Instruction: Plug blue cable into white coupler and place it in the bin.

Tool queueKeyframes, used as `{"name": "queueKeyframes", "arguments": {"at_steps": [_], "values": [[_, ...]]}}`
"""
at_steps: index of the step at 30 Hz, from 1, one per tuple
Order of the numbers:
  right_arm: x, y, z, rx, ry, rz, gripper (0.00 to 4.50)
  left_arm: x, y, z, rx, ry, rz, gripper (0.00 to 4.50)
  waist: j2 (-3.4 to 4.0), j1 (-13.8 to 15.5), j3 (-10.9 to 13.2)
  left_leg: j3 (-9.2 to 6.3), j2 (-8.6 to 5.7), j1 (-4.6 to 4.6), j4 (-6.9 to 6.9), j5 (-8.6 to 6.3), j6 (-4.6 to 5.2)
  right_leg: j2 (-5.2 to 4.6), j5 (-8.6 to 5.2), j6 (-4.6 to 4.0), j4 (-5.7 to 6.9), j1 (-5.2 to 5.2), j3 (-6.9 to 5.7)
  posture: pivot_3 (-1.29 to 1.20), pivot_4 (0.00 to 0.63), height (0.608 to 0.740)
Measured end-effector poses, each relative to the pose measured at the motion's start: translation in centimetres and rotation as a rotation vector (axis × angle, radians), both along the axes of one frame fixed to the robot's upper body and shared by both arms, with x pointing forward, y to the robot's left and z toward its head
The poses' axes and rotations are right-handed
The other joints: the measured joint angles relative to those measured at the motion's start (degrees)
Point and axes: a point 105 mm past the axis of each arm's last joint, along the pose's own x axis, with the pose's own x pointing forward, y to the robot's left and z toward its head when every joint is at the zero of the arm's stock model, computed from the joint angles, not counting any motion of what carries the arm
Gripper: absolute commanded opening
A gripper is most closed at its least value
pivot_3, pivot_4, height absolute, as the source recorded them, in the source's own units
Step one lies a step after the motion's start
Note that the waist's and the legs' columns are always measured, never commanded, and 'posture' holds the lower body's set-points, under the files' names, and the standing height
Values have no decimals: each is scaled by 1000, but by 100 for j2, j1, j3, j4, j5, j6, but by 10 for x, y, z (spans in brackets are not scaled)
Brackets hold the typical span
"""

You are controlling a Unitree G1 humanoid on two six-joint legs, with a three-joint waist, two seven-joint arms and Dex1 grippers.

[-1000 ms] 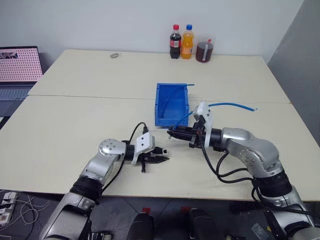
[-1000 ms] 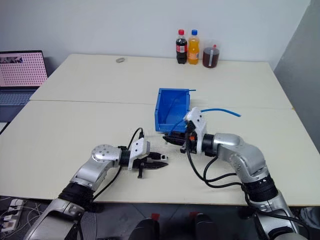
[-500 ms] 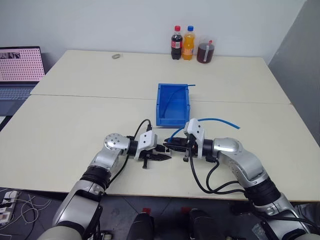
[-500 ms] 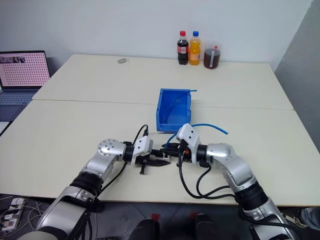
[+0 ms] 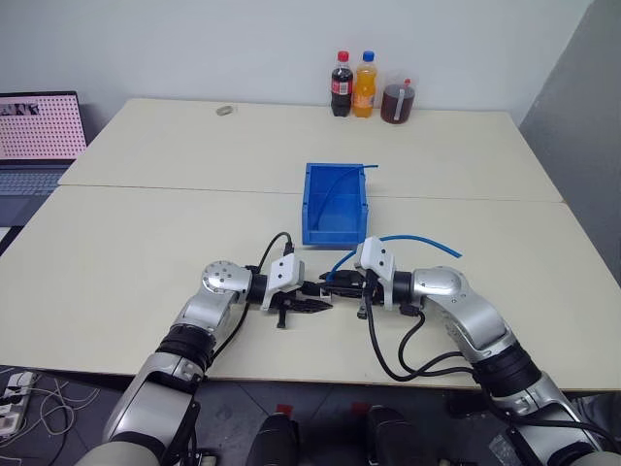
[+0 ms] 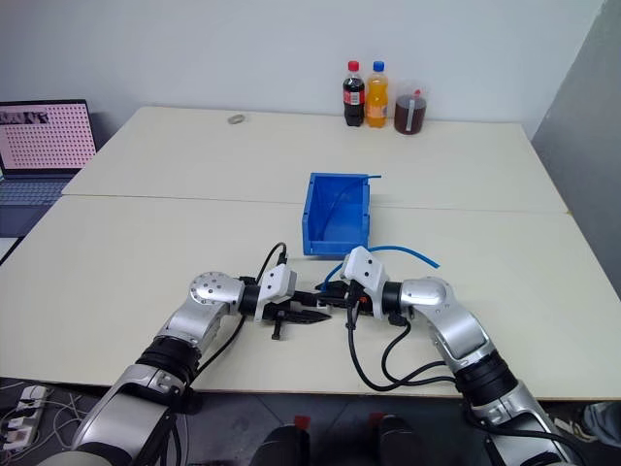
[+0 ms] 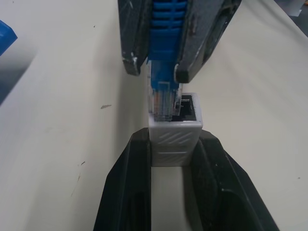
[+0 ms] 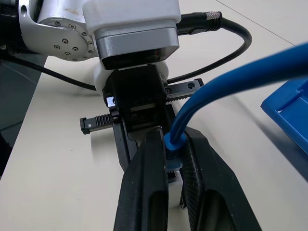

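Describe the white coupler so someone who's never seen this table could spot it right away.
Start at the blue bin mid-table and come toward the near edge, where the two tools meet tip to tip. The white coupler is the tiny boxy piece pinched in the left tool, with the blue cable and its clear plug at its open socket. It is the one white thing between black fingers.

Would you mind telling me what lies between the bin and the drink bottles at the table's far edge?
Nothing: in the left eye view the stretch of table between the bin and the bottles is bare.
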Motion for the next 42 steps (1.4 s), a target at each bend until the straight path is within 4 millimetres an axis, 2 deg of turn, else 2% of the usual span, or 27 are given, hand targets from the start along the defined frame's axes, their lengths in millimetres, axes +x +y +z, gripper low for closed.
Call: {"name": "queueKeyframes", "arguments": {"at_steps": [15,24,30,42], "values": [[9,5,1,-91,-68,106,179,-1,2,-1,8,12,20,771,0,-24,-4,6,3,21,-6,0,0,2,-1,-1,2,8,6,0,150,740],[17,5,5,-128,-34,173,179,-1,2,-1,12,16,26,771,0,-28,-4,8,4,27,-5,0,0,3,0,-2,6,10,8,0,150,740],[17,-3,4,-154,-7,186,179,-1,1,0,15,9,22,771,0,-21,-4,8,4,26,-5,0,0,2,0,-2,6,10,8,0,150,740],[16,1,2,-152,-10,185,179,-1,1,1,18,6,21,771,0,-15,-4,9,3,25,-6,0,0,2,0,-3,5,10,9,0,150,740]]}}
